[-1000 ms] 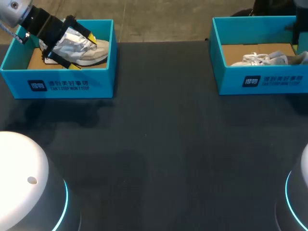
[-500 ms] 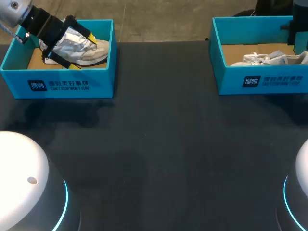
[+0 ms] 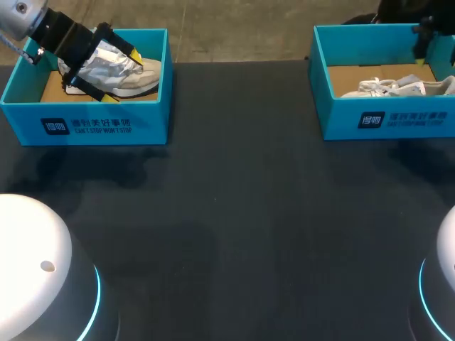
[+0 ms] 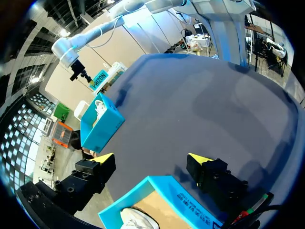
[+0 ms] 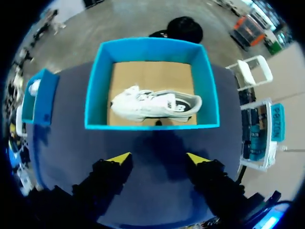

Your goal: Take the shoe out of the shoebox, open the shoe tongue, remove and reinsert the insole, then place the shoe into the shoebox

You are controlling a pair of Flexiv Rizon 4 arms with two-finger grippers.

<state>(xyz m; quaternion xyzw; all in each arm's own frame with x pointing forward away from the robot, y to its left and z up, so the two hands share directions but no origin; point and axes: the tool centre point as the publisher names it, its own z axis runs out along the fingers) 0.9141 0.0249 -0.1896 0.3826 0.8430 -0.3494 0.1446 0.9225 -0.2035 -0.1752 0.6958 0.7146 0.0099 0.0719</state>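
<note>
Head view: dark table (image 3: 234, 213) with one teal box at 10 o'clock and another at 2 o'clock.
left shoebox (image 3: 153, 121): open, at 10 o'clock; the grey shoe (image 3: 146, 74) lies inside it, toe toward 3 o'clock.
left gripper (image 3: 121, 75): enters from 10 o'clock and sits over the heel half of the grey shoe; whether it clamps the shoe cannot be told.
right shoebox (image 3: 341, 121): open, at 2 o'clock; the white shoe (image 3: 387, 87) lies flat on its cardboard floor.
right arm (image 3: 430, 28): at the far rim of the right shoebox, toward 1 o'clock.
Left wrist view: the left gripper (image 4: 151, 159) looks out over the table.
left shoebox (image 4: 157, 183): its rim runs just under the gripper, at its 6 o'clock; a pale part of the grey shoe (image 4: 136, 219) shows inside; contact unclear.
right shoebox (image 4: 102, 131): well ahead, at the gripper's 11 o'clock, the right arm (image 4: 71, 47) above it.
Right wrist view: the right gripper (image 5: 159, 158) hangs above the bare table, its fingers spread apart.
right shoebox (image 5: 95, 95): just ahead, at the gripper's 12 o'clock.
white shoe (image 5: 152, 105): lies across the box floor, toe toward 9 o'clock.
left shoebox (image 5: 40, 102): well apart, at the gripper's 10 o'clock.
</note>
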